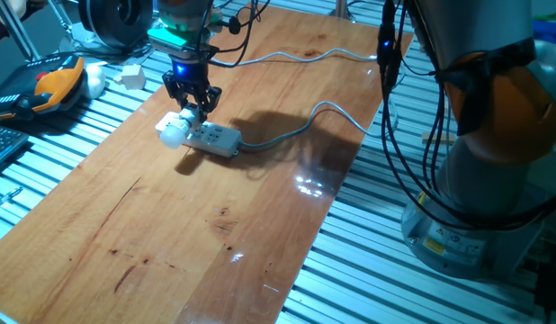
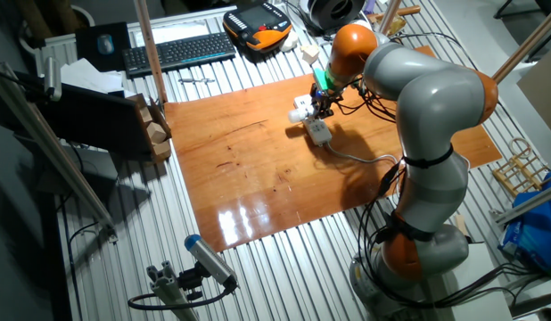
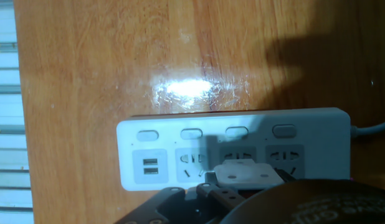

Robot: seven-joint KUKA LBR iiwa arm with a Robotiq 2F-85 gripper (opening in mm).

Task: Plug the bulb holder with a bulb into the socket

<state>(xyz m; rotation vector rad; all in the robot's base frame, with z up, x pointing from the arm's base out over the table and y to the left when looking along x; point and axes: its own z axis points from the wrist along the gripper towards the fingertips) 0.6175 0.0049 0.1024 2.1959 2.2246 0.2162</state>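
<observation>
The socket [image 1: 215,138] is a long white power strip lying on the wooden board, its grey cable [image 1: 296,126] trailing right. My gripper [image 1: 195,108] hangs over the strip's middle, shut on the bulb holder [image 1: 187,121]. The bulb [image 1: 173,135] points down and left, just past the strip's front long side. The other fixed view shows the same: gripper [image 2: 321,105], bulb [image 2: 298,114], socket [image 2: 318,131]. In the hand view the bulb holder [image 3: 242,170] sits right over the outlets in the middle of the socket [image 3: 199,132], between my gripper's [image 3: 239,191] fingers. The bulb is hidden there.
The wooden board [image 1: 197,234] lies on a slatted metal table. An orange and black pendant [image 1: 55,83] and a small white block [image 1: 132,76] lie off the board's far left. A keyboard [image 2: 177,50] sits nearer the front. The robot base [image 1: 480,207] stands to the right.
</observation>
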